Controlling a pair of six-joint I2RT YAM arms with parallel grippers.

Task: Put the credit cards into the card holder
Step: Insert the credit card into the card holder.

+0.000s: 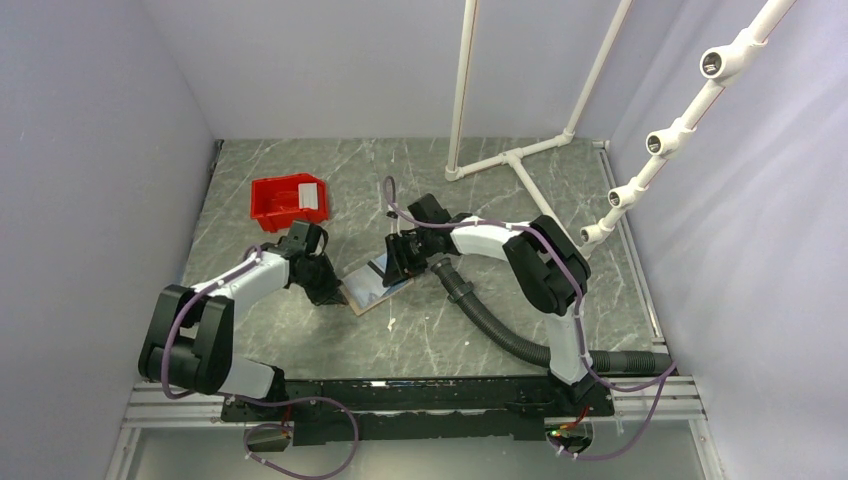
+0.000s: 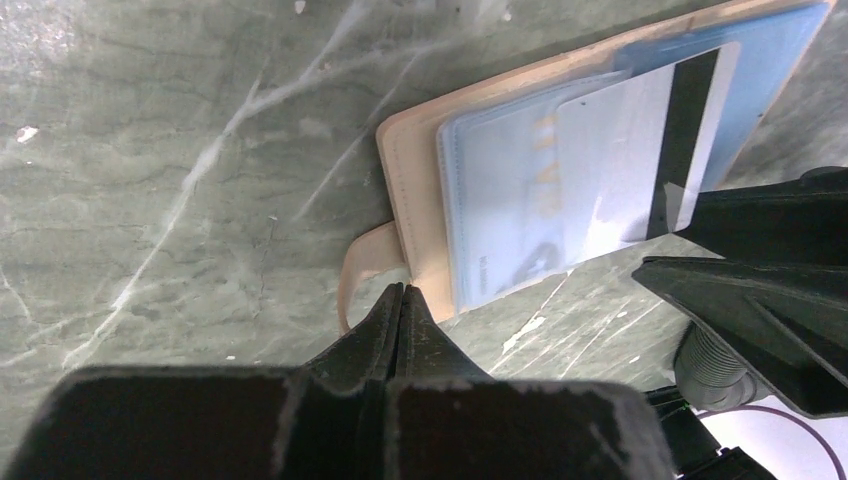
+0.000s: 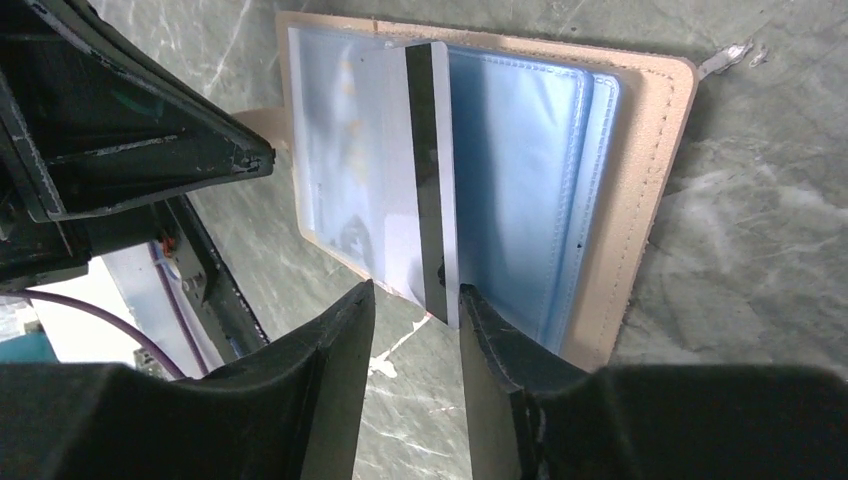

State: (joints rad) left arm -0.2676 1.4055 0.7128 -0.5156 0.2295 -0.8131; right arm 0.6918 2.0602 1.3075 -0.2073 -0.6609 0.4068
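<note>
Card (image 3: 418,180) lies on card holder (image 3: 655,180), on table (image 3: 760,250).

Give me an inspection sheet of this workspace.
Surface: grey marbled table, a few white specks.
Job's things: tan card holder lies open; a card with a black stripe lies in it, overhanging one edge.
Clutter: red bin, back left.
Grippers: left gripper shut at the holder's edge; right gripper open, astride the card.
Cables: purple cables along both arms; black hose across the table.
Surroundings: white pipe frame, grey walls.
</note>
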